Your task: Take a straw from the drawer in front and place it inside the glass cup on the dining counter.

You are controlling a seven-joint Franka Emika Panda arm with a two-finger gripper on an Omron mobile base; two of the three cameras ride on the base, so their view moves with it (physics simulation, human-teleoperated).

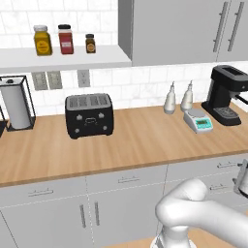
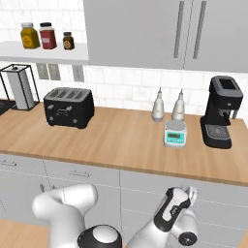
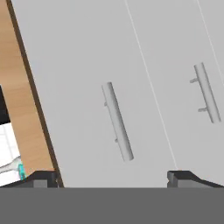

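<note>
The drawer (image 3: 87, 65) is the top pale grey front just under the wooden worktop, and it is closed. Its slim silver bar handle (image 3: 117, 121) lies ahead of my gripper (image 3: 113, 179), a short way off and not touched. A second drawer handle (image 3: 205, 92) sits on the front below it. My gripper stands open with nothing between its dark fingertips (image 3: 43, 177). In the base views my gripper (image 1: 242, 180) (image 2: 190, 193) hovers in front of the drawer stack (image 1: 227, 164), below the scale. The straw, the glass cup and the dining counter are out of view.
On the wall worktop (image 1: 131, 140) stand a black toaster (image 1: 89, 115), a paper towel holder (image 1: 17, 102), two pale bottles (image 1: 170, 99), a small scale (image 1: 197, 120) and a black coffee machine (image 1: 225, 94). Cabinet doors with vertical handles (image 1: 89, 214) are to the left.
</note>
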